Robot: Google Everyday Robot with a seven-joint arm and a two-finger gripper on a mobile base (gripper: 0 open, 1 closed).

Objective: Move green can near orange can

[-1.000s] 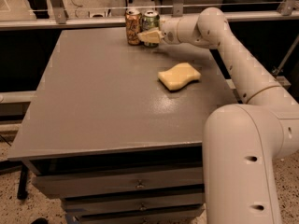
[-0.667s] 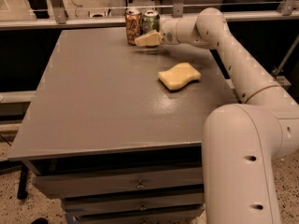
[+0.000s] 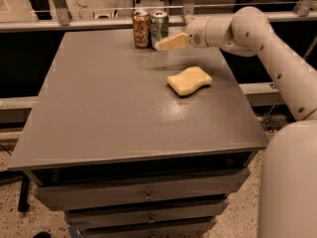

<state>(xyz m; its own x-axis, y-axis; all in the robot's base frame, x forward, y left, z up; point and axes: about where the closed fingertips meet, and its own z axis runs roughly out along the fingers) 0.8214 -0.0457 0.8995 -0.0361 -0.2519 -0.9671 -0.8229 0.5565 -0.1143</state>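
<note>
The orange can stands upright at the far edge of the grey table. The green can stands upright right beside it on its right, nearly touching. My gripper, cream-coloured, reaches in from the right and sits low at the green can's front right, overlapping its base in the camera view. I cannot tell whether it touches the can.
A yellow sponge lies on the table right of centre, in front of my arm. A metal rail runs behind the table's far edge. Drawers sit under the tabletop.
My gripper has shifted slightly right and toward the front, away from the green can. Both cans stand where they were.
</note>
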